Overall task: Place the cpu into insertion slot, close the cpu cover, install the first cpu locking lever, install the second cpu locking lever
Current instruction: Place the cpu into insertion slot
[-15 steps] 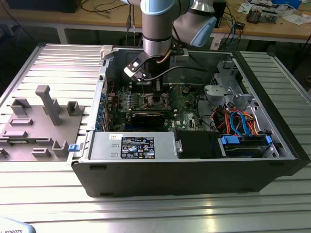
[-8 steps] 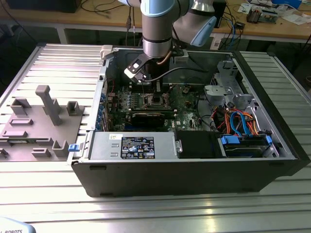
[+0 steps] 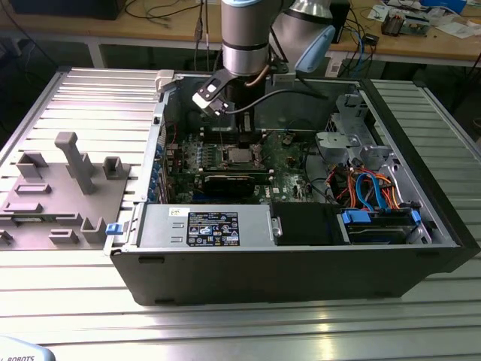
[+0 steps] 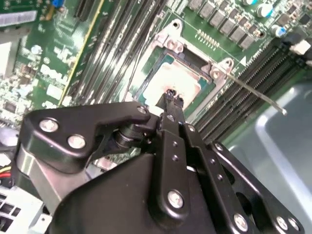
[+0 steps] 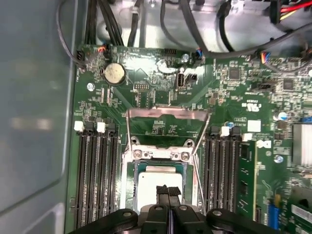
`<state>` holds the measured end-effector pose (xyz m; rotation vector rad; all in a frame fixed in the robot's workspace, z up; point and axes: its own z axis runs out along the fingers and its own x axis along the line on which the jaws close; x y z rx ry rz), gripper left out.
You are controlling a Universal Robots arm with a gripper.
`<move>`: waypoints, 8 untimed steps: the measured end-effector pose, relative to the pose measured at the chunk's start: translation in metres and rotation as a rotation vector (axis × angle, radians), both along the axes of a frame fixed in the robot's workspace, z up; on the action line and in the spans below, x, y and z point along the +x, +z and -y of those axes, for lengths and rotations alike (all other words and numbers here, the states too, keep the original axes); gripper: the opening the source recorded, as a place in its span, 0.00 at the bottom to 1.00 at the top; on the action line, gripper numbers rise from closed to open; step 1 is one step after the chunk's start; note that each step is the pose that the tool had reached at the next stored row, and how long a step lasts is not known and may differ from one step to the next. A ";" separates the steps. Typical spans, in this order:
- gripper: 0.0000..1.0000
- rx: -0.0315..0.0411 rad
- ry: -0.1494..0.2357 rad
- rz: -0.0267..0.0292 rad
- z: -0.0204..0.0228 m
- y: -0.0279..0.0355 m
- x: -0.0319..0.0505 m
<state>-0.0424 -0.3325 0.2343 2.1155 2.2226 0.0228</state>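
Nearest to the wrist cameras we see the gripper, and its jaws are together, tip against tip, with nothing between them that we can see. They hang just above the cpu, near the middle of one edge; we cannot tell if they touch it. The cpu lies flat in the insertion slot with its pale metal face up. It is square, and its edges run parallel to the slot frame and to the long memory slots on both sides. Behind the slot the cpu cover is open. It is swung away on its hinge, and the green board shows through its open centre. In the second wrist view a thin locking lever is not latched, and its long axis goes out from a corner of the slot across the memory slots. Farther on the motherboard there is a round battery. In the exterior view the arm comes down into the open computer case, which lies on the ribbed desk. A grey holder stands at the exterior view's left.
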 end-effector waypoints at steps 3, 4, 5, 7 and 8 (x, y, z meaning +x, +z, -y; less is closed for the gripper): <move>0.11 0.0000 0.000 -0.0093 0.0000 0.0054 0.0057; 0.11 -0.0001 0.000 -0.0102 0.0000 0.0077 0.0062; 0.11 -0.0001 0.000 -0.0103 0.0000 0.0113 0.0064; 0.11 -0.0002 0.000 -0.0103 0.0000 0.0202 0.0065; 0.11 -0.0001 0.000 -0.0103 0.0000 0.0250 0.0065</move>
